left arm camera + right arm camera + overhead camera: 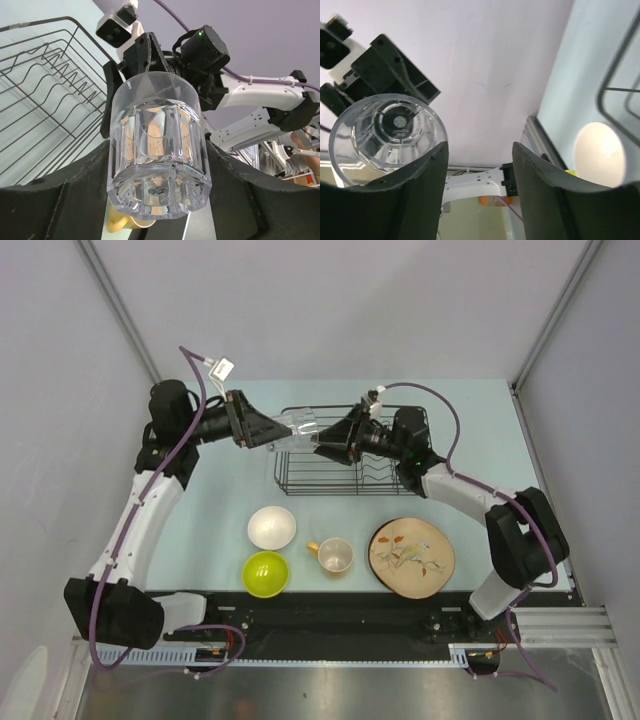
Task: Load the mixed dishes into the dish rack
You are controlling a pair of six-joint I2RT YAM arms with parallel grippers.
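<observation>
a: where's the glass (300,427)?
b: in the air over the back left corner of the rack (330,490), lying on its side. its long axis runs left to right, base toward the left arm, open mouth toward the right one.
a: who has it?
b: the left end effector (280,430) is clamped on its sides near the base. the right end effector (325,440) faces the mouth, fingers apart, nothing between them.
a: lined up?
b: not quite, i'd say. in the right wrist view the glass sits off to one side of the gap, partly behind a finger. so whether this is a hand-off or a set-down, the left arm is the nearer one, and the rack lies straight below the glass.
a: count the rest.
b: one glass, one rack. on the worktop (480,440), nearer the arms: one white bowl (271,527), one green bowl (266,573), one mug (333,555), one plate (412,557). those four aren't loaded yet. nothing sits in the rack.
</observation>
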